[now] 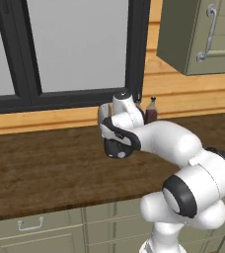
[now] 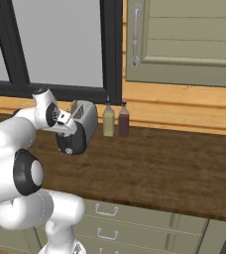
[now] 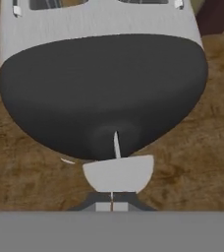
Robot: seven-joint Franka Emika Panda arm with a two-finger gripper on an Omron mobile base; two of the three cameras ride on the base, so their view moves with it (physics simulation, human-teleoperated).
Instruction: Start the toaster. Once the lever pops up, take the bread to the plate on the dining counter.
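The chrome toaster (image 2: 85, 116) stands on the dark wood worktop below the window, its black end face (image 2: 71, 143) turned toward me. In the hand view I look down that black end face (image 3: 104, 93), with the pale half-round lever tab just beyond my fingertips. The lever sits on a thin stem. My gripper (image 3: 111, 203) is shut with nothing between its fingers, and it hangs tip-down right at the end face (image 2: 68, 131). My forearm covers most of the toaster (image 1: 115, 147) in the left base view. The bread shows in the top of the toaster; the plate and the dining counter are out of view.
An olive shaker (image 2: 108, 121) and a dark brown shaker (image 2: 123, 120) stand just right of the toaster against the wooden back wall. An olive wall cabinet (image 2: 184, 39) hangs above them. Handled drawers (image 2: 107, 211) run under the worktop (image 2: 174, 168).
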